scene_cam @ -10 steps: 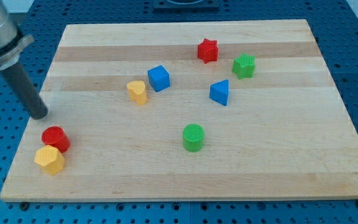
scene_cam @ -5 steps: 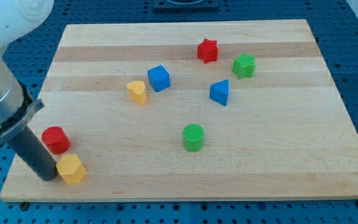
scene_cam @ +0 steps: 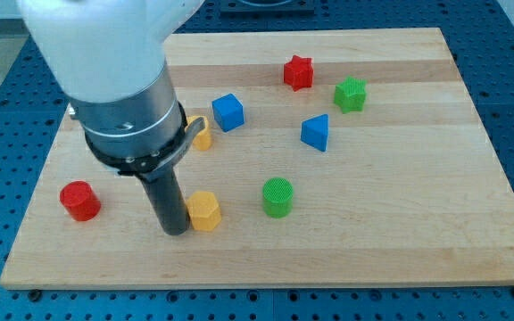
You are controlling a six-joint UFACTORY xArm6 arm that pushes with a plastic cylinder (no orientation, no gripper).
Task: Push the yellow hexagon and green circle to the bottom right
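Now, in the camera view, my tip [scene_cam: 177,230] presses the yellow hexagon's [scene_cam: 204,210] left side, having swept it rightward from beside the red cylinder [scene_cam: 80,200]. It nears the green circle [scene_cam: 277,196]; both remain left of the near-right corner. No fingers exist here.

You see yellow hexagon [scene_cam: 204,210] flat, lower centre-left of tabletop [scene_cam: 400,223]; green circle [scene_cam: 277,196] upright, near its right.
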